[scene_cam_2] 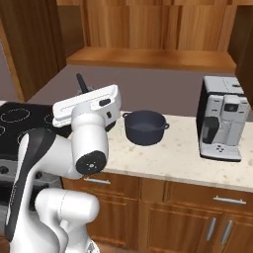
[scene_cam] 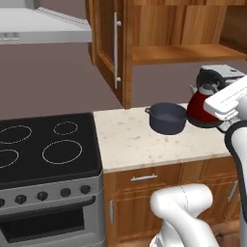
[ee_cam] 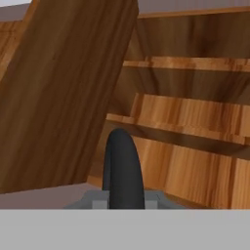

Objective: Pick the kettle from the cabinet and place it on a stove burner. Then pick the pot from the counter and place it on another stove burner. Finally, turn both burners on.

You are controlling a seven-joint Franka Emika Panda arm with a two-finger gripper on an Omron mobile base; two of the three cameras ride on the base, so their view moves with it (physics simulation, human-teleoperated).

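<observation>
The small glossy red kettle is carried by its black arched handle, clamped in the gripper, above the beige speckled counter beside the dark blue-grey pot. The small white burner circle on the black glass cooktop lies well apart to the left, beyond the pot.

Looks like a home kitchen: black glass cooktop with knobs, a range hood above, wood cabinet, speckled stone counter, coffee machine beside the wall
</observation>
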